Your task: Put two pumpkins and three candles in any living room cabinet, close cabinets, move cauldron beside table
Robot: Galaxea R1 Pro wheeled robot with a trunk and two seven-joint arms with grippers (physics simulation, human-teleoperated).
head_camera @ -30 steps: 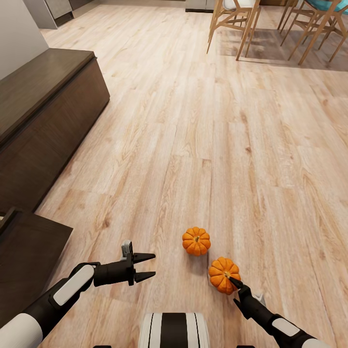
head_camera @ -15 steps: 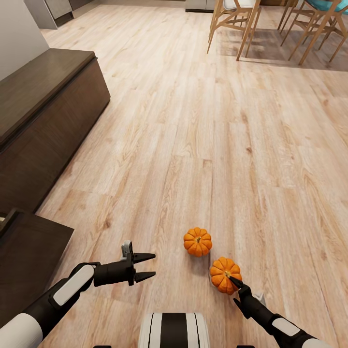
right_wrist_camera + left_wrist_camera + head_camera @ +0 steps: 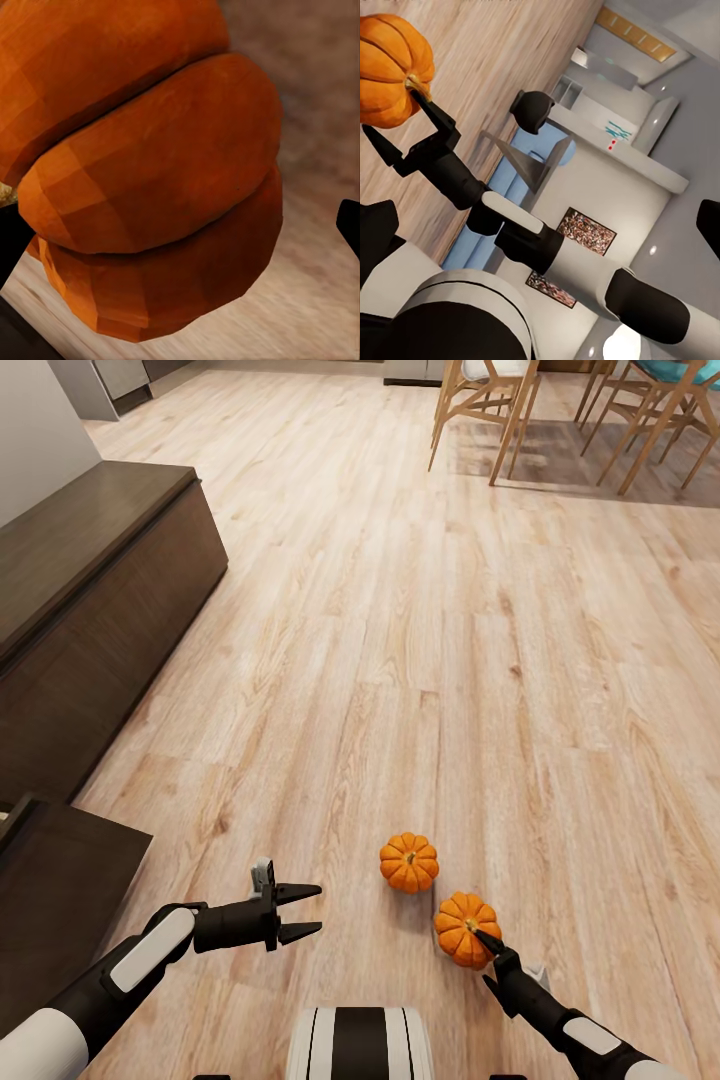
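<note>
Right fingers (image 3: 487, 950) are staying spread around the near round orange pumpkin (image 3: 462, 928), hiding its side; left fingers (image 3: 300, 910) are spread, empty.

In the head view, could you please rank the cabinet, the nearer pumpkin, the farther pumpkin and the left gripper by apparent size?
1. cabinet, largest by far.
2. left gripper: with its open fingers, it looks bigger than either pumpkin.
3. nearer pumpkin and farther pumpkin: look alike, so unranked.

I see pale plank floor (image 3: 420, 660); wooden chairs (image 3: 487, 405) at the far end; grey wall (image 3: 30, 430) on my left.
</note>
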